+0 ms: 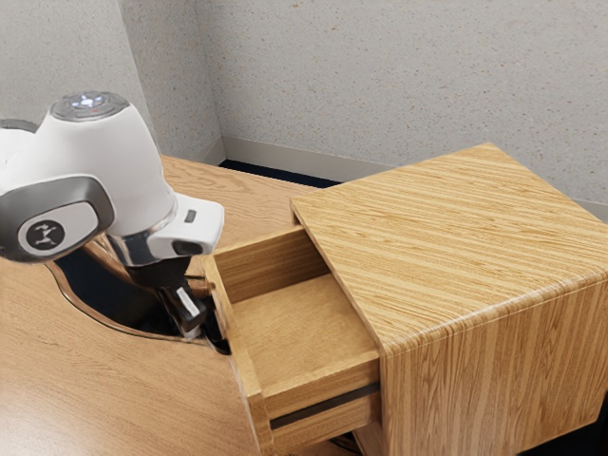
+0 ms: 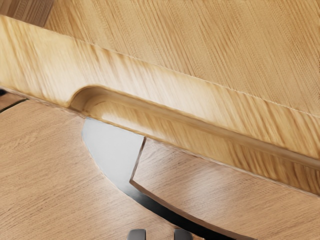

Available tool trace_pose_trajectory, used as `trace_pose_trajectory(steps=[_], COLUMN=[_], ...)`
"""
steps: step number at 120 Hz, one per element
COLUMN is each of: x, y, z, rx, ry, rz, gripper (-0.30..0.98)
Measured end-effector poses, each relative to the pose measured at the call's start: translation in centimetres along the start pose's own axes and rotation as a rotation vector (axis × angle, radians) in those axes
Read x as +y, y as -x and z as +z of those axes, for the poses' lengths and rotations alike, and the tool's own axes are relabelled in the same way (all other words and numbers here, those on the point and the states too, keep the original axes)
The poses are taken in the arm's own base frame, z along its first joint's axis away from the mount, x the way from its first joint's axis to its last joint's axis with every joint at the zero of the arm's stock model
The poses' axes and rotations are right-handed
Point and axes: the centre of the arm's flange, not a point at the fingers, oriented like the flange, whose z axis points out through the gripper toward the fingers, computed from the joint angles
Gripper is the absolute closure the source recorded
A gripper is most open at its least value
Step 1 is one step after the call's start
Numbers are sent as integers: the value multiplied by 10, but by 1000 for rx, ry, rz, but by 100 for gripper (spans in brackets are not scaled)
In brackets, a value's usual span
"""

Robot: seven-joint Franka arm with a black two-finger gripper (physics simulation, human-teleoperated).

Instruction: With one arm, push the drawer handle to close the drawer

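The gripper (image 1: 210, 337) is low at the outer side of the drawer's front panel, fingertips apart with nothing seen between them. Wooden drawer (image 1: 304, 323) stands pulled out of the cabinet (image 1: 456, 247) toward the exterior view's left, its inside bare. In the wrist view, the two dark fingertips of the gripper (image 2: 160, 234) are spaced apart, on the outer side of the drawer front (image 2: 175, 87). A long recessed grip (image 2: 150, 114) is cut into that front. Whether a finger touches the panel, I cannot tell.
The wooden table (image 1: 123, 399) spreads under the arm and drawer. A dark curved opening (image 1: 119, 299) lies in it behind the hand, in the exterior view. Speckled walls (image 1: 399, 76) stand beyond the cabinet.
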Motion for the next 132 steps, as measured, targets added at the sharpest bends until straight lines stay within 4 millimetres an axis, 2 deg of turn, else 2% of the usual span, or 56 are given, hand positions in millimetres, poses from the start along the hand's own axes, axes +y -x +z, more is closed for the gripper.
trace_pose_trajectory(steps=[27,75,100,102,108,110,116,120,125,129,132], x=[20,34,41,41,40,35,-1,-33,-91,-151,-193], y=[-43,-108,-115,-113,-92,-84,-74,-88,-120,-144,-152], z=[3,3,4,1,-33,-44,-69,-88,-109,-114,-118], rx=[32,75,82,85,99,99,91,91,95,92,91], ry=[-5,11,13,16,28,29,27,33,52,59,60], rz=[27,48,64,63,38,20,-84,-166,-288,-395,-462], gripper=[71,71,71,70,61,58,47,40,33,28,25])
